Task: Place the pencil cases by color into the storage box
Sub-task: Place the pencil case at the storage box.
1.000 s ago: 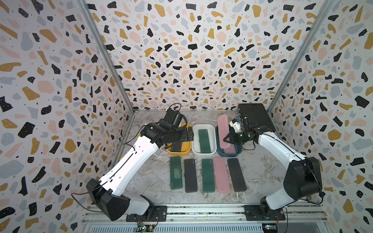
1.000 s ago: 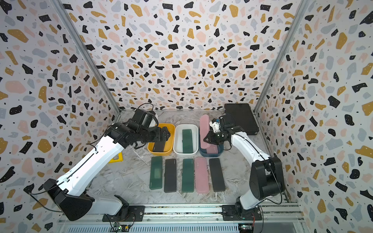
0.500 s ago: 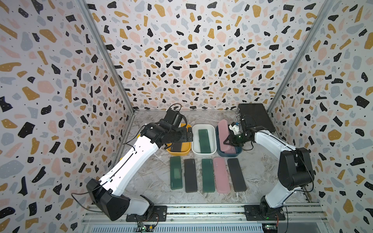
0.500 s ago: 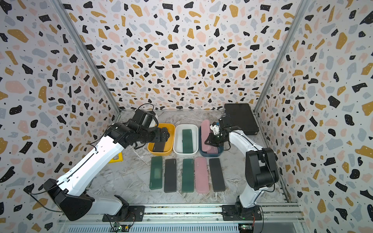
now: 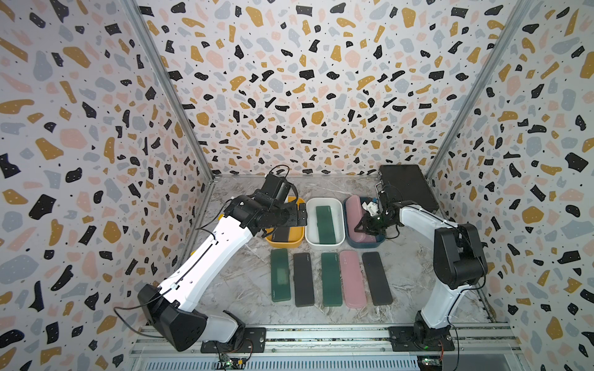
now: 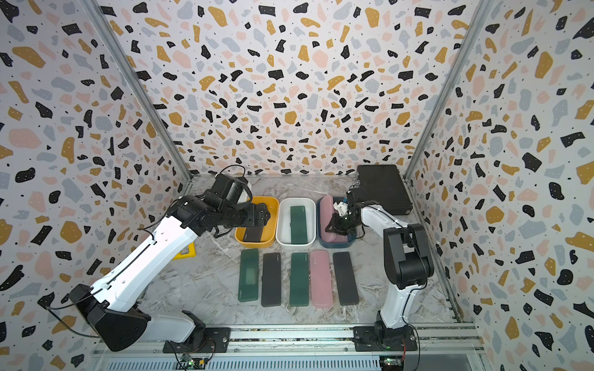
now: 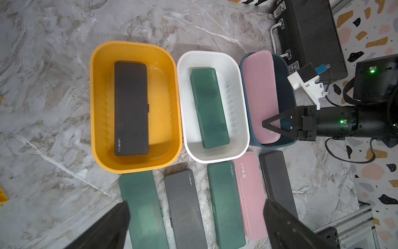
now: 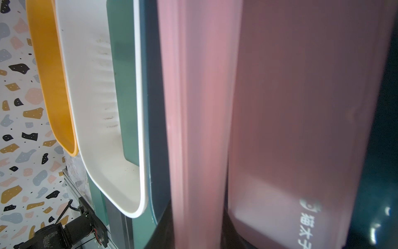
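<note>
While the marble table (image 5: pixel 238 289) lies bare and open on the left arm's side of the white tub (image 7: pixel 204 54), the right arm's side is tight, with a black briefcase (image 5: pixel 408 186) filling the far corner against the walls. Flanking the white tub, rims almost touching it, sit a yellow tub (image 7: pixel 94 107) and a dark blue tub (image 7: pixel 286 86). Just in front of the white tub a row of five pencil cases (image 5: pixel 331 278) lies flat with narrow gaps: green, black, green, pink, black. A green case (image 7: pixel 209 107) lies inside the white tub and a black case (image 7: pixel 131 107) in the yellow one. A pink case (image 7: pixel 259 90) tilts in the blue tub, its far end up at the rim. Whether another lies beneath it is hard to tell, as the right wrist view is blurred. All are matte, long and round-cornered. The right gripper (image 7: pixel 263 124), fingers closed, holds the tilted pink case by its near part. The left gripper (image 7: pixel 196 203), fingers wide apart, hangs empty over the yellow tub.
</note>
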Robot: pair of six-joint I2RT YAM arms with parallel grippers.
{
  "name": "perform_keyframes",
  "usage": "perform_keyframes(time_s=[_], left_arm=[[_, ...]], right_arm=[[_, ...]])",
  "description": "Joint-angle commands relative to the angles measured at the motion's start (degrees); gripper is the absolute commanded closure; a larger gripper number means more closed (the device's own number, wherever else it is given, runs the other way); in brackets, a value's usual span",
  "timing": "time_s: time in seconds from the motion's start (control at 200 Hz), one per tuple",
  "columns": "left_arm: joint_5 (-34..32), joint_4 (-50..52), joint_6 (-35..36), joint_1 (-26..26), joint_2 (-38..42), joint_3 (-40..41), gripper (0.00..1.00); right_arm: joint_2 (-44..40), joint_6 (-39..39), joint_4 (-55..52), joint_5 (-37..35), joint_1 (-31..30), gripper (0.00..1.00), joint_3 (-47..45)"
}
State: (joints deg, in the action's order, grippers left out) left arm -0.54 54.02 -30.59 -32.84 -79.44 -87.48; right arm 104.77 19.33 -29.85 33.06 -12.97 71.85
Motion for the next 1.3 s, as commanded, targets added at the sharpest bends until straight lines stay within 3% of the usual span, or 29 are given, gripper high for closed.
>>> perform_keyframes(time_s=[0.0,0.701,1.291], left_arm=[[-0.7,0.6,1.2,-0.2,-0.4,0.4,0.0],[-1.3,3.5,1.3,-0.2,0.3,2.7,0.0],[-3.5,7.9,-0.1,-0.3,1.1,5.0,0.0]], right_arm=[[0.0,-1.1,0.7,1.5,0.3,0.76,2.7],[0.8,-1.9,0.3,0.6,0.4,0.55,0.5],[-1.8,-3.8,-7.1,-9.4,0.4,0.47,3.4]])
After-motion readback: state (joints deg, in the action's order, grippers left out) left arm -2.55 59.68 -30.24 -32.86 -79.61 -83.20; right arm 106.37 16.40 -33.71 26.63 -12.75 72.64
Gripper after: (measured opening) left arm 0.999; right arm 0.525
